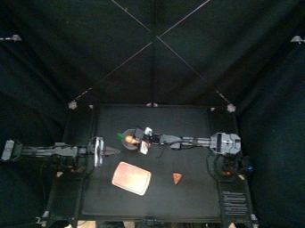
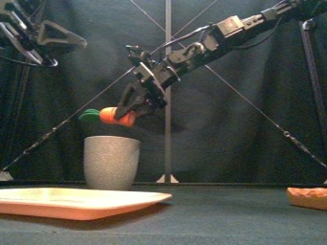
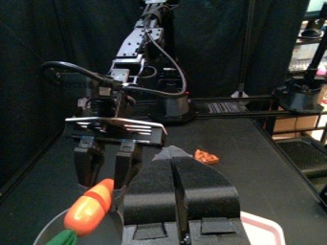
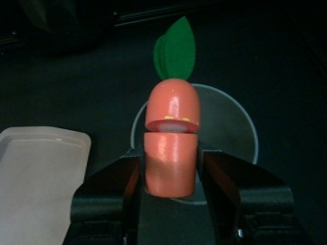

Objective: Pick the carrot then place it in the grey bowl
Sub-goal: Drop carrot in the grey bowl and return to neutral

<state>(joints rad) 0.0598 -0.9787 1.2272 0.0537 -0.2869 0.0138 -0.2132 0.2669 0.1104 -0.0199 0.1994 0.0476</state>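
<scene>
Right gripper [image 2: 132, 107] is clamped on the carrot [image 2: 115, 117] over the bowl [image 2: 111, 161], whose rim could be struck if the carrot is released off-centre.

A small matte black table [image 1: 197, 134] stands inside a booth of heavy black cloth curtains [image 1: 152, 44], which close off the back and both sides and hang in soft vertical folds. The tabletop is dark and plain, dimly and evenly lit from above.
</scene>
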